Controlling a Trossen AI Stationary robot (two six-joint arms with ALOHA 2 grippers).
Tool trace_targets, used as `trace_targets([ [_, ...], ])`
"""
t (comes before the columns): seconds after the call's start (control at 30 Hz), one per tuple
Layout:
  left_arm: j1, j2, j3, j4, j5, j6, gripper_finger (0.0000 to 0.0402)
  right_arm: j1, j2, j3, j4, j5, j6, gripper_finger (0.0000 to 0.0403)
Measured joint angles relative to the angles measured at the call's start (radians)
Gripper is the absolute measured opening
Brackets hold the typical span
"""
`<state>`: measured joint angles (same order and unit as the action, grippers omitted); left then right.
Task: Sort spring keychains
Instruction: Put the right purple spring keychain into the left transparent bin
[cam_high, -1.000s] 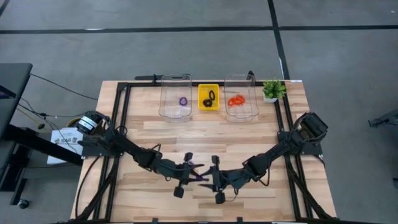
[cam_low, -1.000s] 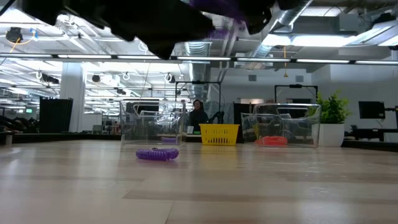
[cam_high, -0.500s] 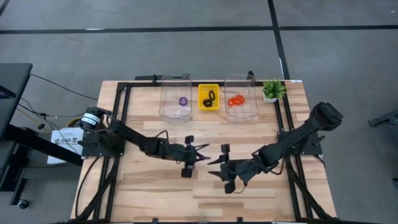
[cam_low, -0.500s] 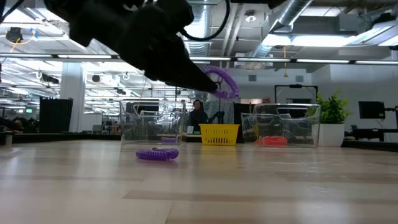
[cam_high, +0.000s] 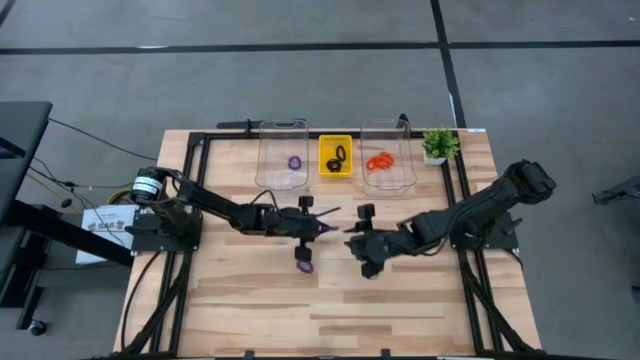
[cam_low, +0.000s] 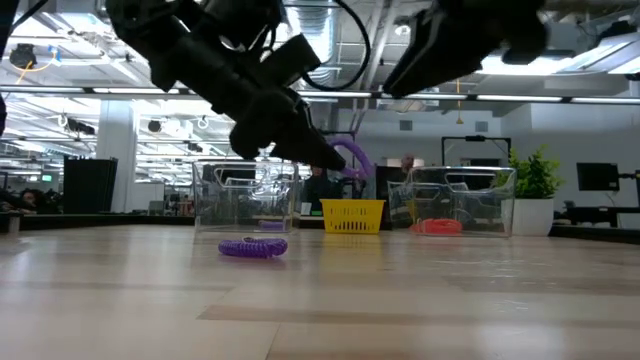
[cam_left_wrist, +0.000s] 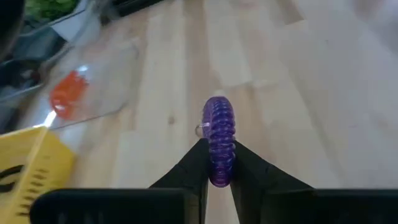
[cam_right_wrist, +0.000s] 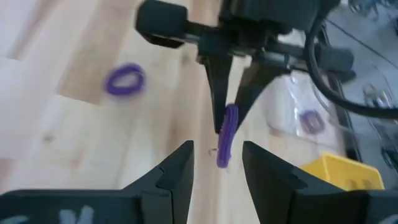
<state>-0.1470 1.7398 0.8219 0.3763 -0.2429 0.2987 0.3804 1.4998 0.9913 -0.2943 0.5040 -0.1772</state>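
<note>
Pinched between my left gripper (cam_left_wrist: 219, 163) fingers, a purple keychain (cam_left_wrist: 218, 140) hangs above mid-table; my right gripper (cam_right_wrist: 217, 163) waits spread nearby. Another purple keychain (cam_high: 304, 267) lies nearer. The thin grip could slip before the far-left bin (cam_high: 281, 183).

Purple spring keychain (cam_left_wrist: 218, 140) upright, pinched between fingers (cam_left_wrist: 189, 167).

We're losing both arms past the top edge in the low view, and the orange keychains (cam_left_wrist: 67, 99) are smearing into a blur in the left wrist view (can't count them). We're also seeing the yellow tray (cam_left_wrist: 28, 168) getting cut off there.
</note>
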Motion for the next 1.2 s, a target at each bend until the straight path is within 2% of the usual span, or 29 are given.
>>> trace_targets([
  [0.17, 0.07, -0.057, 0.0, -0.081, -0.022, 0.02, 0.0051, -0.08, 0.0, 0.0, -0.025, -0.006, -0.006, 0.0129],
  [0.37, 0.149, -0.194, -0.001, -0.222, -0.039, 0.014, 0.0049, -0.159, 0.001, 0.0, -0.059, -0.008, -0.006, 0.0127],
  [0.43, 0.162, -0.235, 0.0, -0.235, -0.084, 0.012, 0.005, -0.18, 0.001, 0.0, -0.07, -0.008, -0.008, 0.0128],
  [0.67, 0.205, -0.333, 0.0, -0.251, -0.348, 0.033, 0.0049, -0.247, 0.001, 0.0, -0.073, -0.01, -0.041, 0.0129],
  [0.8, 0.279, -0.357, 0.0, -0.282, -0.424, 0.056, 0.005, -0.282, 0.001, 0.0, -0.076, -0.01, -0.043, 0.0128],
  [0.9, 0.367, -0.356, 0.0, -0.288, -0.424, 0.056, 0.005, -0.307, 0.002, 0.0, -0.081, -0.01, -0.043, 0.0129],
  [1.0, 0.471, -0.339, 0.0, -0.295, -0.369, 0.029, 0.0049, -0.329, 0.002, 0.0, -0.082, -0.011, -0.051, 0.0129],
  [1.2, 0.682, -0.298, 0.0, -0.318, -0.079, -0.087, 0.0049, -0.363, 0.002, 0.0, -0.08, -0.044, -0.059, 0.0128],
])
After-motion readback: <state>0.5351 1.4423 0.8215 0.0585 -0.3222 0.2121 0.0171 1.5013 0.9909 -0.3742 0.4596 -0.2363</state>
